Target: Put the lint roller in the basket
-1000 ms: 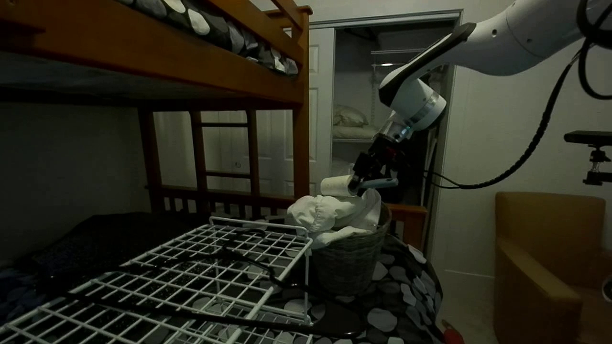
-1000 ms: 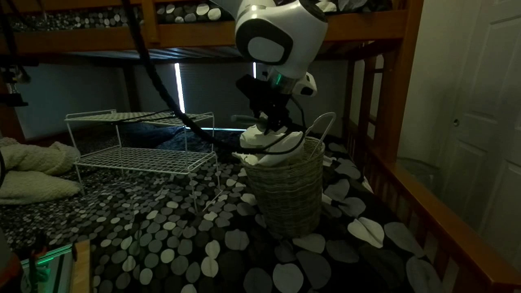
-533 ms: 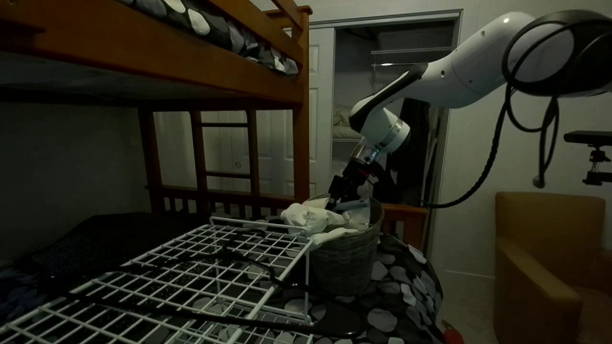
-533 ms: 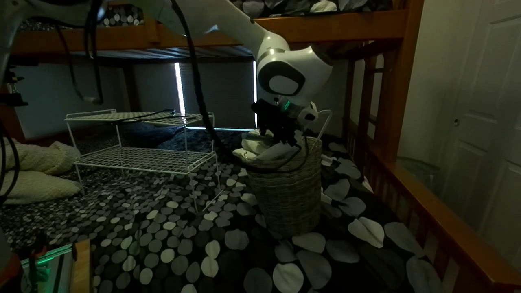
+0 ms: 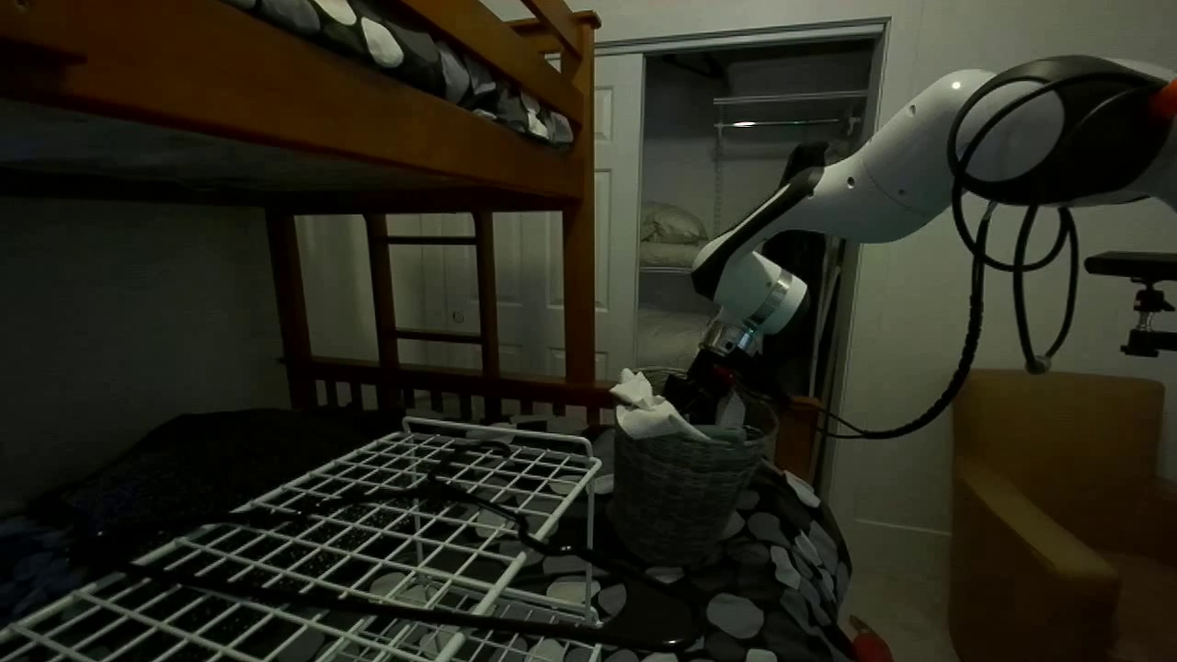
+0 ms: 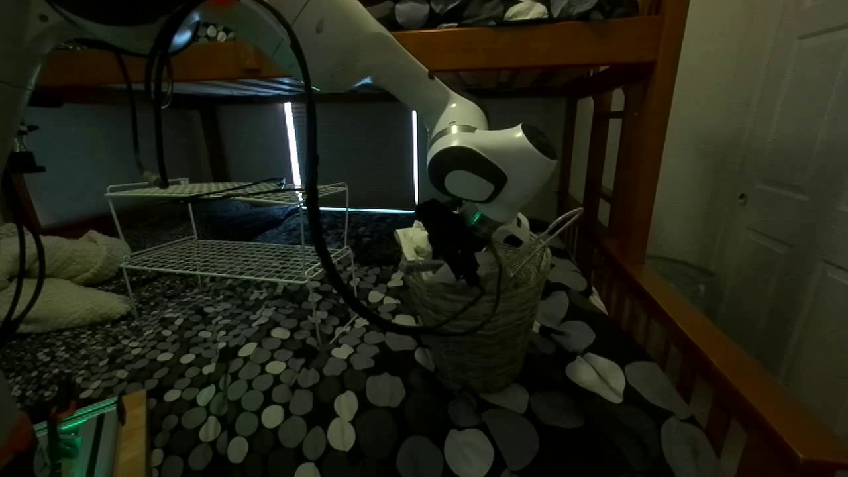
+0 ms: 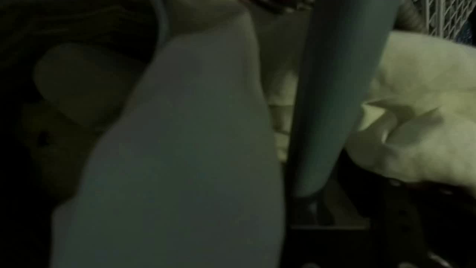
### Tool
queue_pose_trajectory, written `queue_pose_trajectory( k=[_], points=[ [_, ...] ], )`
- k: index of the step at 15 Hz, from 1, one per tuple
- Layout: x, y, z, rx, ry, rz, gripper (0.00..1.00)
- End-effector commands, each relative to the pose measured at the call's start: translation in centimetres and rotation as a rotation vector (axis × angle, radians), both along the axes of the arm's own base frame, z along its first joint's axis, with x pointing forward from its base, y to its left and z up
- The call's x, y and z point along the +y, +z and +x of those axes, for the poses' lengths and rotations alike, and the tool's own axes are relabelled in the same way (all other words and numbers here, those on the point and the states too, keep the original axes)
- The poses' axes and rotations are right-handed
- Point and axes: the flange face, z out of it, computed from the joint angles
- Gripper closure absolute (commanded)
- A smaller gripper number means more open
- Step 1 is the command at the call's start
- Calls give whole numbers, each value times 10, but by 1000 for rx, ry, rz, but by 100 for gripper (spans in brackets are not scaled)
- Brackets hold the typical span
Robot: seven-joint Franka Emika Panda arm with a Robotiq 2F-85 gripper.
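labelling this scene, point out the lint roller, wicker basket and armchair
Lint roller [image 7: 333,96]: in the wrist view, on its handle.
Wicker basket [image 6: 483,351]: in an exterior view, on its woven wall.
Armchair [image 5: 1039,530]: in an exterior view, on its armrest.

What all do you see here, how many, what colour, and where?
bunk bed: 1, orange-brown, across both exterior views
bedding: count unclear, black with pale dots, on both bunks
basket: 1, grey-brown, on the lower bedding
lint roller: 1, grey-blue handle, at the basket's mouth; head unclear
cloth: count unclear, white, in the basket
wire rack: at least 1, white, beside the basket
hanger-like item: count unclear, black, on the wire rack
fleece: count unclear, cream, beside the wire rack
closet: 1, white, behind the bunk bed
armchair: 1, mustard, beyond the bunk bed
red object: 1, red, past the bedding's edge
robot arm: 1, white and black, over the basket
hand: 1, black, at the basket's mouth
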Motion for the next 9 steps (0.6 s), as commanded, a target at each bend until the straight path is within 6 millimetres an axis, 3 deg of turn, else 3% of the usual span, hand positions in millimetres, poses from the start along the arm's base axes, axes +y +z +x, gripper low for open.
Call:
queue_pose_trajectory(
  k=[1,4,6,8,9],
  points=[
    [-10,50,-28,-100,-2,-71,1],
    [3,114,-41,-201,84,-158,0],
    [18,156,-61,-165,117,-224,0],
    [39,193,-87,-103,127,-296,0],
    [59,201,-103,-30,203,-288,0]
  ],
)
